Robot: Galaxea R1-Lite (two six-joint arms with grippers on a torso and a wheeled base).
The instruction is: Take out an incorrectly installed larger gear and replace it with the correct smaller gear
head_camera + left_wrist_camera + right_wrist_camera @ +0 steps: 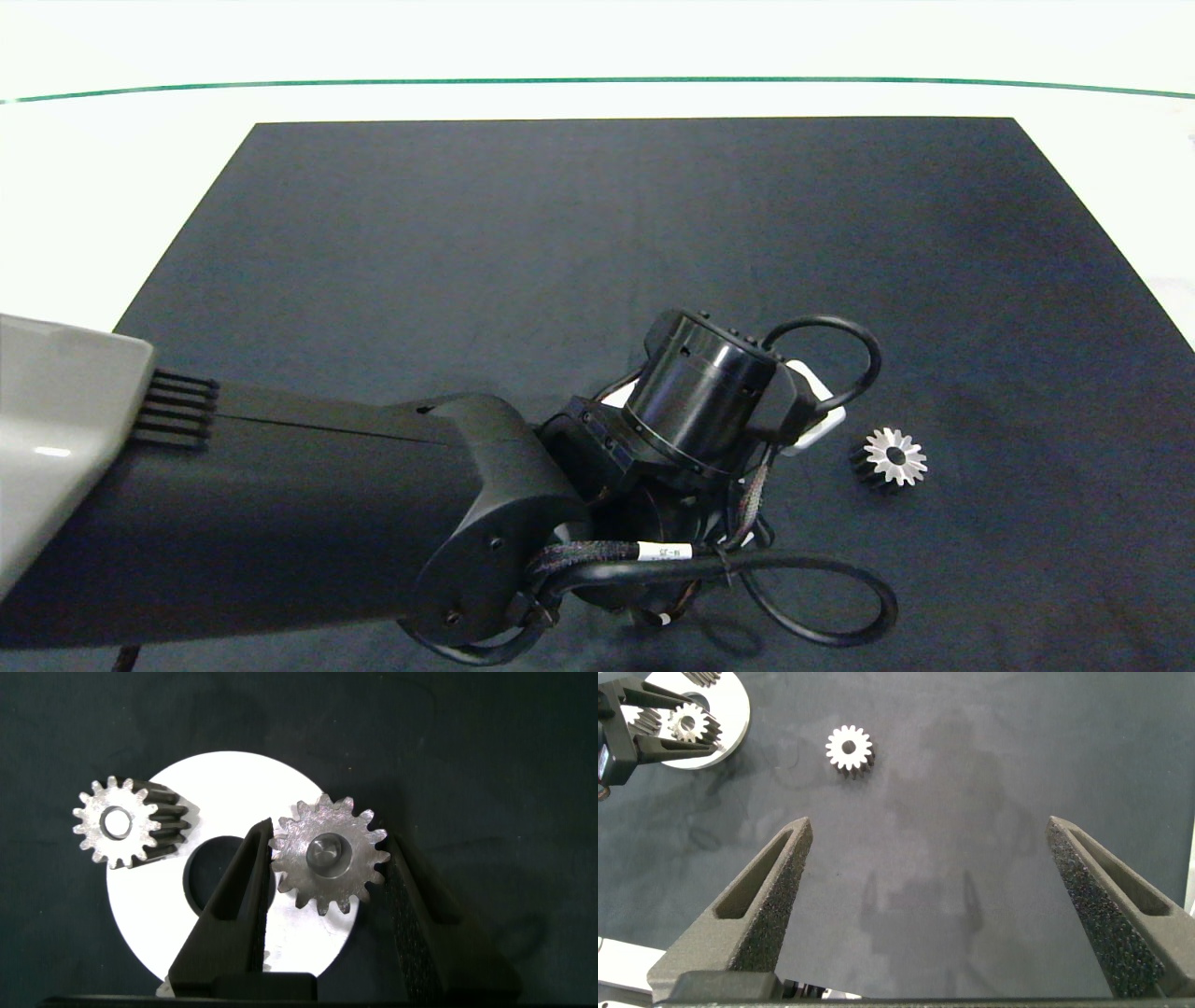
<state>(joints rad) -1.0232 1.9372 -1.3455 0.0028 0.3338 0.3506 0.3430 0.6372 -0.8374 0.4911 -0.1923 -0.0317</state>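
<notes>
The left gripper (329, 835) hangs directly over the white flat disc with a round centre hole (243, 775). Its grey fingers are narrowed onto opposite teeth of the larger gear (329, 856), shiny silver and sharp-toothed, which sits flat on the disc with its bore axis pointing up into the wrist; removal probably means a straight pull along that axis. The smaller gear (892, 457), matte silver with a wide open bore, lies on the dark mat (560, 233) just beyond the disc, nearer this gripper than the right gripper (929, 826), which hovers spread wide and empty with that gear well ahead of it.
</notes>
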